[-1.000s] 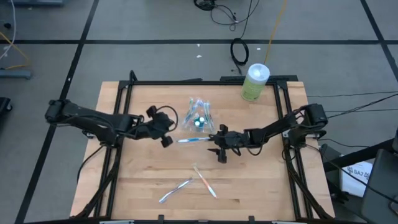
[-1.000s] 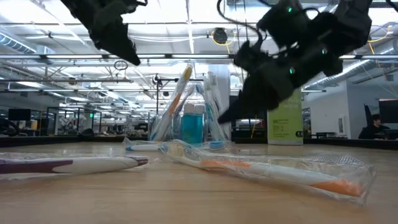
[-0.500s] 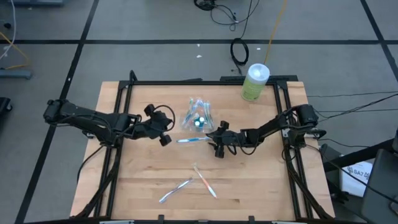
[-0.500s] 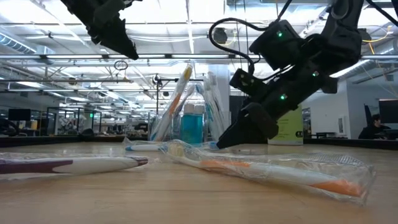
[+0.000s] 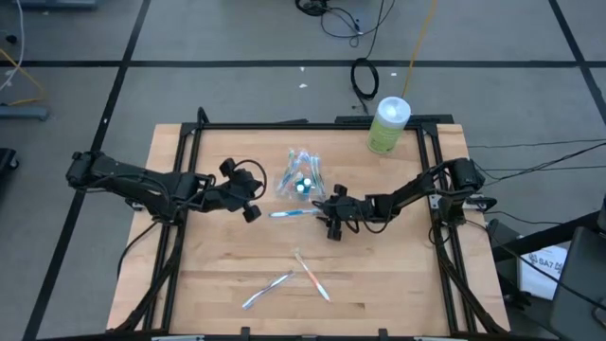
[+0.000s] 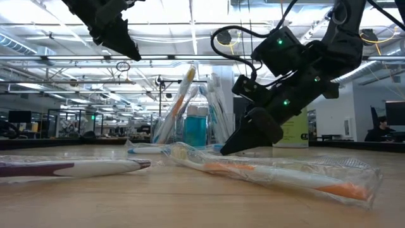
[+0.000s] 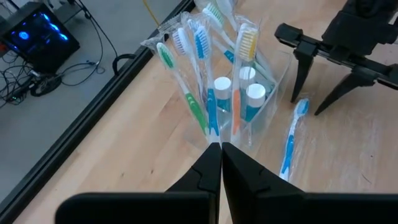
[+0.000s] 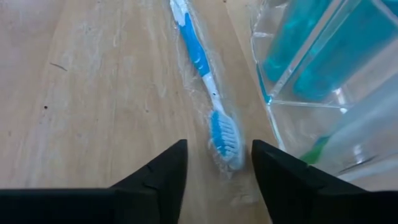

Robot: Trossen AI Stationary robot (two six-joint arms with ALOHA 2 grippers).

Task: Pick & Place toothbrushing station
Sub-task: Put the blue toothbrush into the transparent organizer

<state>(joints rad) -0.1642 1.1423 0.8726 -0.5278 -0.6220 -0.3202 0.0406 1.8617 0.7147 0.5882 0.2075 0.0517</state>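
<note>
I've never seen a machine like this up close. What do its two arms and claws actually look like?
Both arms are dark, thin and jointed, with black cables looping off them. The left claw ends in two black, pointed fingers. The right claw has the same black tapered fingers, and small green lights glow on the body behind it.

Right end effector (image 5: 325, 214) fingers spread, straddling head of the wrapped blue-and-white toothbrush (image 5: 295, 214) lying on the desk (image 5: 398, 275). Clear plastic cup stuffed with toothbrushes (image 5: 302, 177) sits just beyond, tight clearance on that far side. Left end effector (image 5: 254, 199) pinched together, just left of the cup. Near-centre: two loose wrapped brushes (image 5: 289, 278). Near left and near right desk open.
</note>
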